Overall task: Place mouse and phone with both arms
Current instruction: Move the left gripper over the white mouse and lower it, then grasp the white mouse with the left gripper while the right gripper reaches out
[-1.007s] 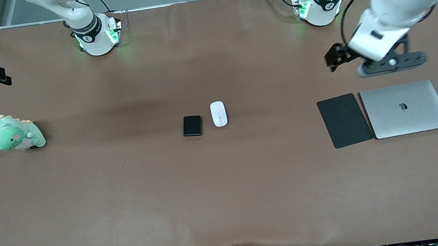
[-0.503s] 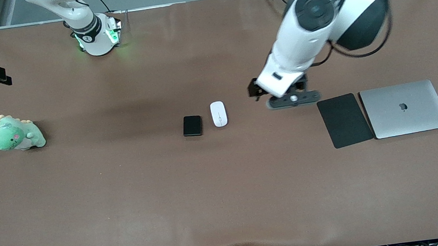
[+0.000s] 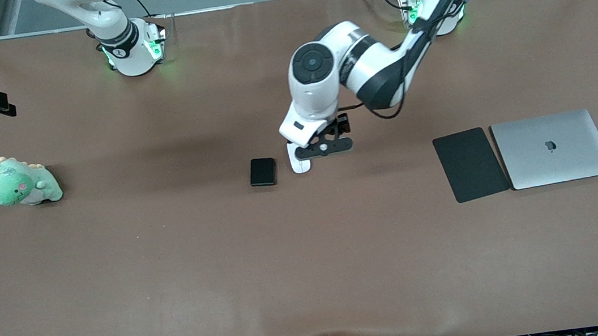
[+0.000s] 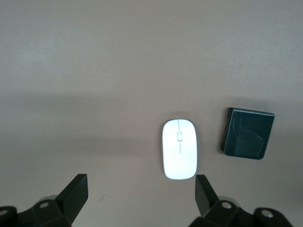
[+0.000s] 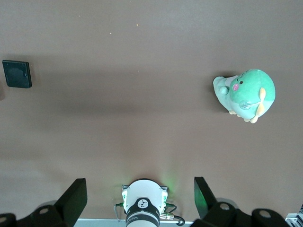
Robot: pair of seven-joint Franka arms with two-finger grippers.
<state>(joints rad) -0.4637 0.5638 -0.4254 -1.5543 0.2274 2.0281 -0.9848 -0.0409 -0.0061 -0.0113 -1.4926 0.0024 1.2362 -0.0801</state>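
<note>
The white mouse (image 3: 299, 166) lies at the table's middle, and the black phone (image 3: 262, 171) lies beside it toward the right arm's end. My left gripper (image 3: 325, 146) hangs open well above the mouse and covers part of it. In the left wrist view the mouse (image 4: 179, 149) lies near one finger (image 4: 204, 191), off the centre of the open left gripper (image 4: 140, 189), with the phone (image 4: 247, 133) beside it. My right gripper (image 5: 140, 189) waits open and empty, high over the table near its own base (image 5: 144, 203). The phone (image 5: 17, 74) also shows there.
A green dinosaur plush (image 3: 20, 182) sits at the right arm's end of the table. A thin black mouse pad (image 3: 470, 164) and a closed silver laptop (image 3: 553, 148) lie side by side at the left arm's end.
My left arm has swung from above the laptop's end toward the table's middle and lowered over the mouse. The mouse, the phone and the right arm have not moved.
</note>
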